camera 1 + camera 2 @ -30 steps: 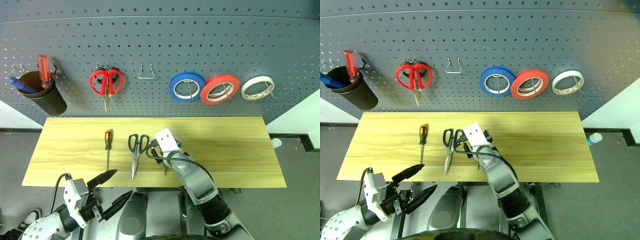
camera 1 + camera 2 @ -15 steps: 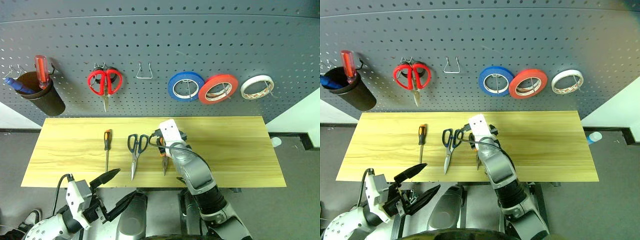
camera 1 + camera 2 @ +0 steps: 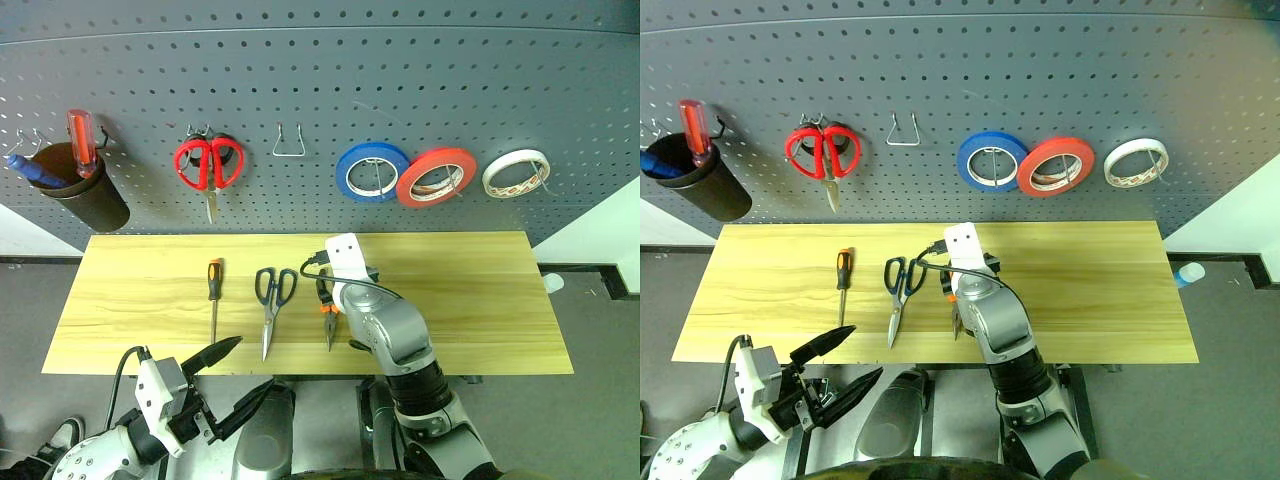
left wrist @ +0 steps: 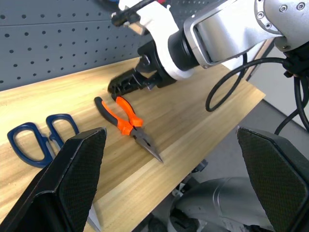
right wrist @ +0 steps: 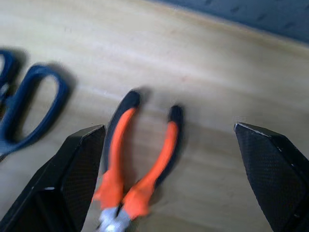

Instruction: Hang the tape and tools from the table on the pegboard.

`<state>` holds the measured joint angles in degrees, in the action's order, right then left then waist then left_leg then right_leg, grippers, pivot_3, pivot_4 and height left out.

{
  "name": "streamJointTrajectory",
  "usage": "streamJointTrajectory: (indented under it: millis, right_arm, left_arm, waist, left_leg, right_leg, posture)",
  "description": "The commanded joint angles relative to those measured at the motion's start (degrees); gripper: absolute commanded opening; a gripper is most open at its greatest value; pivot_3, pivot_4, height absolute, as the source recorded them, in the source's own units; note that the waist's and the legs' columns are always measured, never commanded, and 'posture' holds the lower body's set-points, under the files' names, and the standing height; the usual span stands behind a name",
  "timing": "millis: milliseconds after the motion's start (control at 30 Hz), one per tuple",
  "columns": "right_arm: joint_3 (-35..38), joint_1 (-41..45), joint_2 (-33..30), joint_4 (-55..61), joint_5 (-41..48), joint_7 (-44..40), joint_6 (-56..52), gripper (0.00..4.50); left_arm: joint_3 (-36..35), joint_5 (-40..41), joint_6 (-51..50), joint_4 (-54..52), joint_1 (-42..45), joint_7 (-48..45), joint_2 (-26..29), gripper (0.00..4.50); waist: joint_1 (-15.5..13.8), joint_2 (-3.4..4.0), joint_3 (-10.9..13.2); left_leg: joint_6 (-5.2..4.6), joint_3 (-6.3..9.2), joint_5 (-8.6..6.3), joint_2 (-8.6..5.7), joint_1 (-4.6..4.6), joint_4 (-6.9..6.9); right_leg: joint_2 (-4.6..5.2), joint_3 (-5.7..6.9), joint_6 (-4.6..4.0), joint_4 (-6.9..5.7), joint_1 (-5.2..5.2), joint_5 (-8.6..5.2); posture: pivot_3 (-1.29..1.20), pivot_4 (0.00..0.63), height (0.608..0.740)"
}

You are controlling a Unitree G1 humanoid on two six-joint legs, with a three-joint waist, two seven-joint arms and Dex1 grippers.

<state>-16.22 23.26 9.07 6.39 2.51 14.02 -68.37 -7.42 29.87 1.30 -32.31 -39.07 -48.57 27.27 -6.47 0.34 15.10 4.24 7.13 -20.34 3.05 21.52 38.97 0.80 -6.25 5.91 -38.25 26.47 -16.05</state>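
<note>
The red tape [image 3: 436, 178] hangs on the pegboard [image 3: 320, 80]. On the table [image 3: 460, 290] lie a slim screwdriver [image 3: 215, 290], dark-handled scissors [image 3: 273, 300] and orange-and-black pliers [image 3: 327, 315], side by side. My right gripper [image 5: 168, 127] is open and hovers just over the pliers' handles [image 5: 140, 159], one finger on each side, not touching them. From the left wrist view its black fingers [image 4: 128, 82] sit just behind the handle ends. My left gripper [image 3: 235, 378] is open and empty, below the table's front edge.
On the pegboard hang a blue roll [image 3: 372, 172], a whitish roll [image 3: 515, 173], red-handled scissors [image 3: 210, 165] and a dark cup [image 3: 85, 190] holding a red-handled screwdriver. A bare wire hook [image 3: 289, 143] sits between the red scissors and the blue roll.
My right hand shifted slightly toward the pegboard and tipped downward, uncovering the pliers, which are still partly hidden under it. The left arm stayed put.
</note>
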Motion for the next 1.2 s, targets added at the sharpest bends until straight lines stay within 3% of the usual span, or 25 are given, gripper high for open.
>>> streamJointTrajectory:
  millis: [33, 1200]
  right_arm:
    - [-1.08, -4.44, 11.04, -0.18, 2.25, 0.60, -0.18, 4.43]
    - [-1.21, -2.26, 10.91, -7.87, 7.50, 6.38, 3.28, 4.43]
  left_arm:
    - [0.52, -0.10, -0.41, -2.17, -0.66, 0.24, 0.45, 4.50]
    - [0.25, 0.04, -3.29, -9.04, -5.76, 3.12, 1.02, 4.50]
  waist:
    - [0.03, 0.02, 0.02]
    - [0.13, 0.19, 1.81]
  left_leg:
    - [0.00, 0.00, 0.00, 0.00, 0.00, 0.00]
    - [-0.02, 0.00, -0.01, 0.00, 0.23, 0.01]
  right_leg:
    - [0.00, 0.00, 0.00, 0.00, 0.00, 0.00]
    - [0.00, 0.00, 0.01, -0.03, 0.24, 0.00]
  posture:
    - [0.38, 0.278, 0.681]
    - [0.40, 0.328, 0.681]
